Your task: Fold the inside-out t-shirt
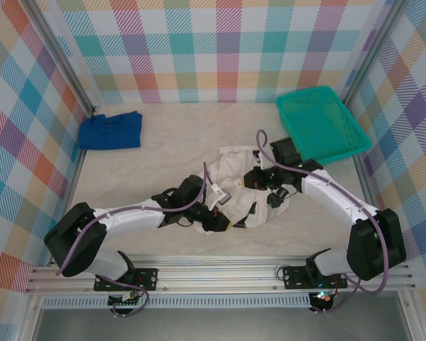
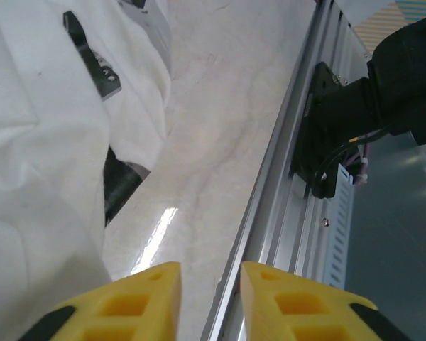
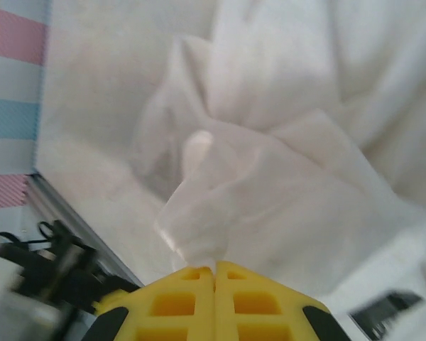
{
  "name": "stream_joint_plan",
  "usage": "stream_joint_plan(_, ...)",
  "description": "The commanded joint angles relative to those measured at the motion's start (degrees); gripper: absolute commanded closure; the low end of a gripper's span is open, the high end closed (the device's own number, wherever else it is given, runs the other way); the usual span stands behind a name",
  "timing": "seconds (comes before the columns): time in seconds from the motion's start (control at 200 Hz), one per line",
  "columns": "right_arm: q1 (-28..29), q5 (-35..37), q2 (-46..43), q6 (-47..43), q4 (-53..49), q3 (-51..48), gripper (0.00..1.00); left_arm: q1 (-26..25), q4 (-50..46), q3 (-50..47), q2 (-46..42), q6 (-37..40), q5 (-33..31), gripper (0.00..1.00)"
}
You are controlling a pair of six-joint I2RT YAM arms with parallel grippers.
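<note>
Crumpled t-shirt (image 1: 231, 162) at the centre of the table (image 1: 149, 167). Right gripper (image 3: 214, 273) pinches a fold; left gripper (image 2: 209, 273) parted, empty, at the shirt's near edge. Step: spreading flat. Next, the left likely needs its own hold.

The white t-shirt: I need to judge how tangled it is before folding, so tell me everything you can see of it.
The white t-shirt is soft, thin-looking cloth, crumpled in a loose heap on the table between the two arms, not spread flat. A few black patches show among its folds. The right fingers are shut on a raised fold of it. The left fingers stand apart beside its edge, with nothing between them.
</note>
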Motion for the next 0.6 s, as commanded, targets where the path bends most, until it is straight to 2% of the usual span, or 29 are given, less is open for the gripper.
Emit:
stream_joint_plan(0.0, -0.32, 3.40, -2.29, -2.16, -4.00, -2.35, 1.00, 0.33, -2.16, -0.80, -4.07, 1.34, -2.03, 0.62)
stream_joint_plan(0.12, -0.33, 1.47, -2.78, -2.07, -2.45, -3.61, 1.00, 0.48, -2.89, -0.30, -7.17, -0.95, -10.35, 0.53)
stream_joint_plan(0.235, -0.33, 0.85, -2.55, -2.16, -1.61, -3.16, 1.00, 0.53, -6.79, 2.67, -6.26, -3.29, -20.81, 0.51)
stream_joint_plan(0.595, -1.06, 1.04, -2.75, -2.96, -2.60, -0.73, 1.00, 0.26, -11.94, 11.28, 0.57, -2.48, -27.60, 0.51)
